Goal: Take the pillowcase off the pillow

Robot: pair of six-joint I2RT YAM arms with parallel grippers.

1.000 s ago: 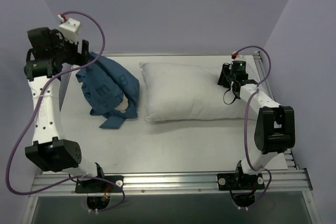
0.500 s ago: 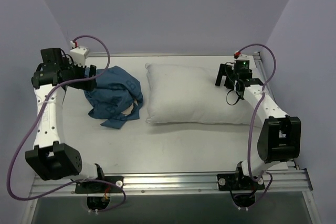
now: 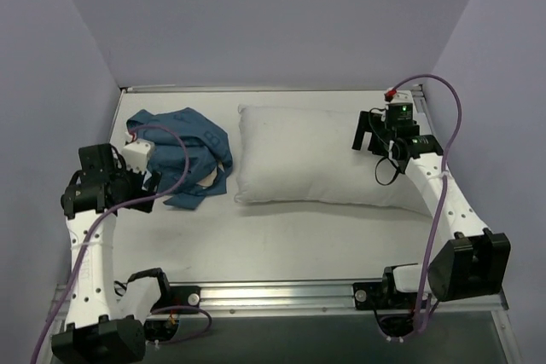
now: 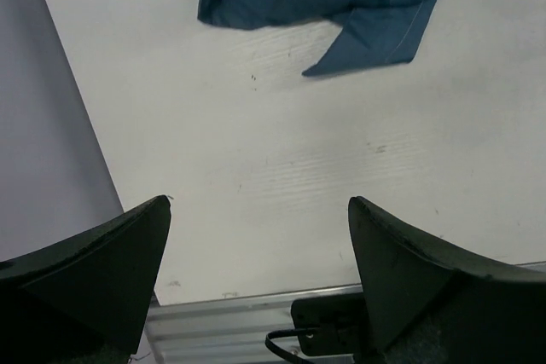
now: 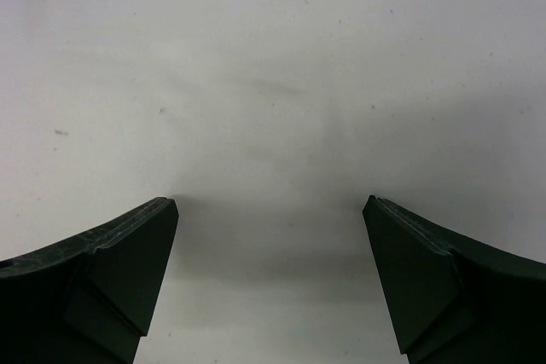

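At the left of the top view, the left pincer [image 3: 147,182] hangs over the desk [image 3: 281,236], jaws spread wide with nothing between them. Its wrist view shows bare desk between the two dark fingers [image 4: 111,262]. Just up and right of it, the pillowcase [image 3: 183,144] lies crumpled in a heap on the upper left part of the desk, wholly off the pillow, one strip trailing toward the pincer. The pillow [image 3: 316,164], bare and white, lies flat in the middle, just beside the heap; whether they touch I cannot tell. At the pillow's upper right end, the right pincer [image 3: 365,132] stands wide open and empty; its wrist view shows only a plain white surface.
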